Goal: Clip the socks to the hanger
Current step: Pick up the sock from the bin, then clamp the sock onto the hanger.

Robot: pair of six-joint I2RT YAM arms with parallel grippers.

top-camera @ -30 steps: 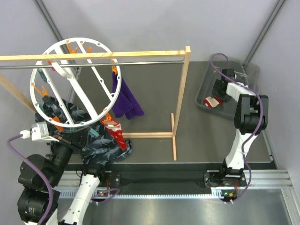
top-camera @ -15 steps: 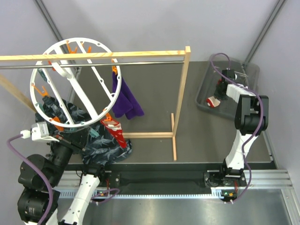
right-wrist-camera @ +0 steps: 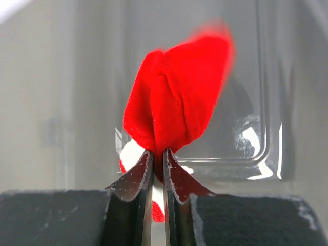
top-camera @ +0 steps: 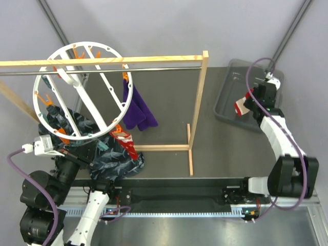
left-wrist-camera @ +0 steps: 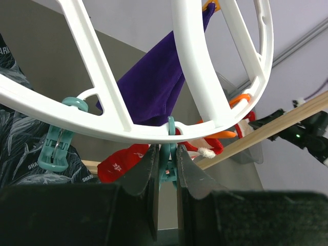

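The hanger (top-camera: 38,84), a white ring with orange and teal clips, hangs tilted at the left; its rim (left-wrist-camera: 118,125) crosses the left wrist view. A purple sock (top-camera: 137,111) and a red sock (top-camera: 124,144) hang from it, and both the purple sock (left-wrist-camera: 154,84) and the red sock (left-wrist-camera: 120,161) show in the left wrist view. My left gripper (left-wrist-camera: 167,160) is shut on a teal clip (left-wrist-camera: 168,154) under the rim. My right gripper (right-wrist-camera: 158,160) is shut on a bunched red sock (right-wrist-camera: 177,97) with some white on it, held just above the grey bin (top-camera: 225,100).
A wooden-framed rack (top-camera: 201,97) with a metal rail (top-camera: 154,67) stands across the middle, its foot reaching toward the front. Dark blue-green patterned fabric (top-camera: 117,163) lies under the hanger. A second teal clip (left-wrist-camera: 55,149) hangs free on the rim. The bin's clear wall (right-wrist-camera: 256,154) lies behind the held sock.
My right gripper has closed on the red sock in the bin and lifted it, the arm swinging out to the right. The left gripper and hanger have not moved.
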